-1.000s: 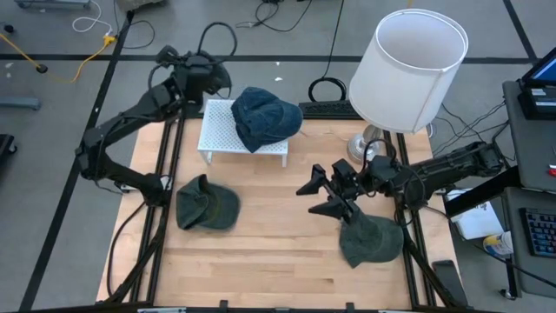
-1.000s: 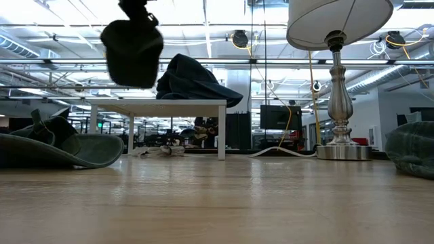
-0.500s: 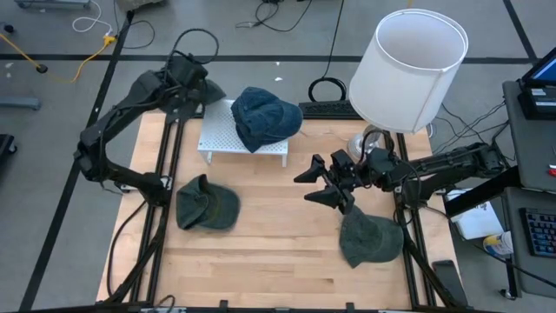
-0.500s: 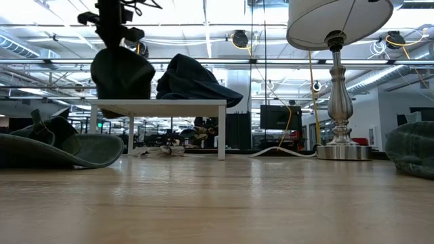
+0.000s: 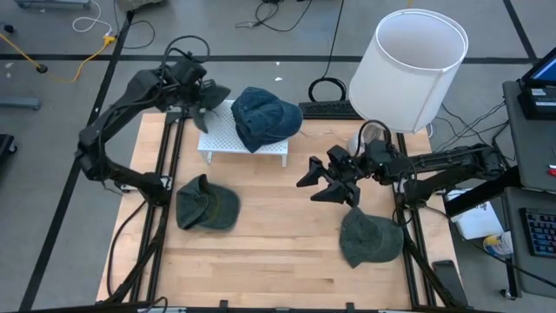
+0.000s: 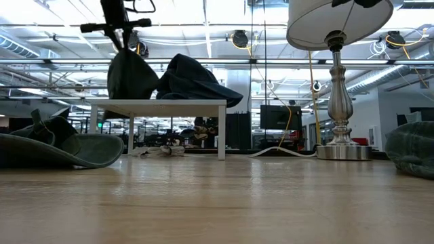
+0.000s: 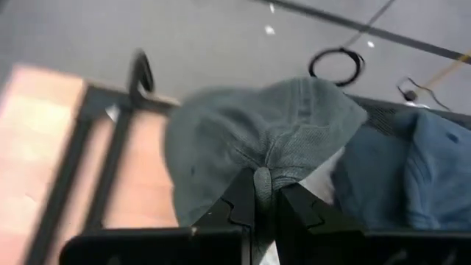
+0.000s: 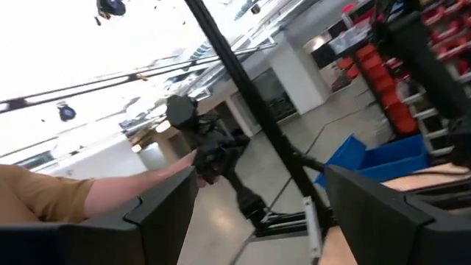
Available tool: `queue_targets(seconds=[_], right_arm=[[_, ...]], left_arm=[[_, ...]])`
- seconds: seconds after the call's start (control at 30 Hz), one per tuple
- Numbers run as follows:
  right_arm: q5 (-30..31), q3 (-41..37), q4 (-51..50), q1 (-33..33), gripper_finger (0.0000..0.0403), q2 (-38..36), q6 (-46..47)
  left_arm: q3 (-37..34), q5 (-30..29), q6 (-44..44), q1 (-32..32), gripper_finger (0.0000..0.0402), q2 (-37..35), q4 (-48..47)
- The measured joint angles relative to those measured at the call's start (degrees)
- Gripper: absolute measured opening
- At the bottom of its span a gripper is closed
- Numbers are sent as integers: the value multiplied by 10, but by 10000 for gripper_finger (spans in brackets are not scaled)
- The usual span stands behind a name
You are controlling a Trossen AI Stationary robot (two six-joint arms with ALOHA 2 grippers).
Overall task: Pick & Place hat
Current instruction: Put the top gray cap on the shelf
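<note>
My left gripper [image 5: 193, 89] is shut on a grey-green hat [image 7: 257, 132], which hangs over the left end of the white rack [image 5: 219, 137]. In the low view the hat's [image 6: 129, 78] lower edge reaches the rack top [image 6: 159, 104]; whether it touches I cannot tell. A blue hat [image 5: 265, 117] lies on the rack beside it. Two more green hats lie on the table, one near the left [image 5: 207, 206] and one near the right [image 5: 369, 239]. My right gripper [image 5: 318, 184] hovers open and holds nothing, above the table between the rack and the right hat. My left gripper pinches a bunched fold of the hat's cloth [image 7: 263, 175] between its two fingers [image 7: 243, 193]. The fingers come slanting down from the table's far left. The hat hangs below them [image 6: 127, 68], narrow and slack, over the rack's left end.
A lamp with a large white shade [image 5: 408, 65] stands at the far right; its metal base [image 6: 342, 150] is on the table. Black frame rails [image 5: 165, 174] run along the left edge. A person's arm [image 8: 66, 202] shows in the room beyond.
My left gripper has rolled its wrist and come down toward the rack with the hat still held. The hat, a round lump high up a second ago, now hangs lower and narrower at the rack's left end. My right gripper, still open, has shifted a little toward the far edge.
</note>
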Motion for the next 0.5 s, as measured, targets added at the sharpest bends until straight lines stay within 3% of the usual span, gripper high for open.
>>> queue_targets(seconds=[0.13, 0.5], right_arm=[[-27, 0, 18, 1, 291, -5, 3], [-31, 0, 30, 1, 291, -33, 3]], left_arm=[[0, 44, -23, -7, 19, 16, 1], [0, 74, -88, -52, 21, 86, 50]])
